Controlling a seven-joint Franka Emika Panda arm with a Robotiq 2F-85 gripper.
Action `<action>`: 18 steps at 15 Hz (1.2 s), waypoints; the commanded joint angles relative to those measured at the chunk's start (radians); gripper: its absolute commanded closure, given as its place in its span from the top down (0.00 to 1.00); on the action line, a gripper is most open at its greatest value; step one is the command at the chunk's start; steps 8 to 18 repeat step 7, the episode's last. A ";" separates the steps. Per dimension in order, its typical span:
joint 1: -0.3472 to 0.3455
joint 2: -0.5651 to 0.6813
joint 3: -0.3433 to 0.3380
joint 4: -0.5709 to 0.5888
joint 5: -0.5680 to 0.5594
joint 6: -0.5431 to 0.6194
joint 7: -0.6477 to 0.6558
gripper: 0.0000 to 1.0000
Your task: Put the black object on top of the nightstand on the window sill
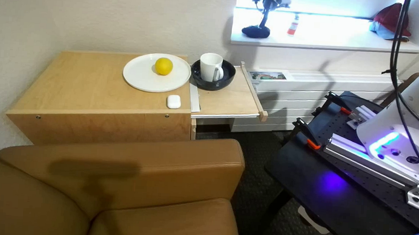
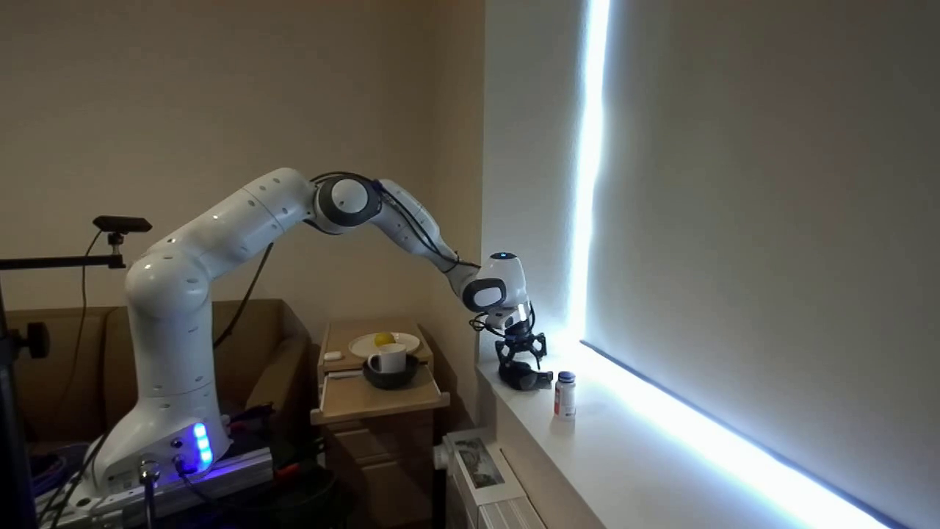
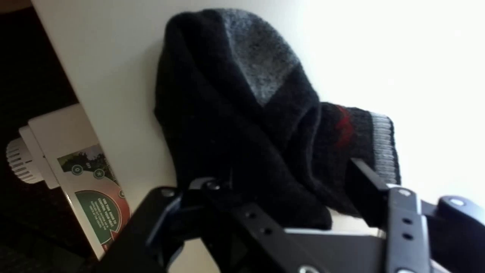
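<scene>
The black object is a folded black sock with grey patches and a small red mark. It lies on the white window sill, near its edge, and also shows in both exterior views. My gripper points down over the sock with its fingers spread apart. One fingertip is at the cuff side, and the dark other one blends with the sock. In an exterior view the gripper is just above the sock; whether the fingers touch it cannot be told. The wooden nightstand stands apart from the sill.
A pill bottle stands on the sill near the sock. A red cap lies at the sill's far end. The nightstand bears a white plate with a yellow ball and a white case. A black bowl with a mug sits on its pulled-out shelf.
</scene>
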 commanded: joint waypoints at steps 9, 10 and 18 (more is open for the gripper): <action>-0.244 -0.214 0.135 -0.036 0.233 -0.233 -0.406 1.00; -0.244 -0.214 0.135 -0.036 0.233 -0.233 -0.406 1.00; -0.244 -0.214 0.135 -0.036 0.233 -0.233 -0.406 1.00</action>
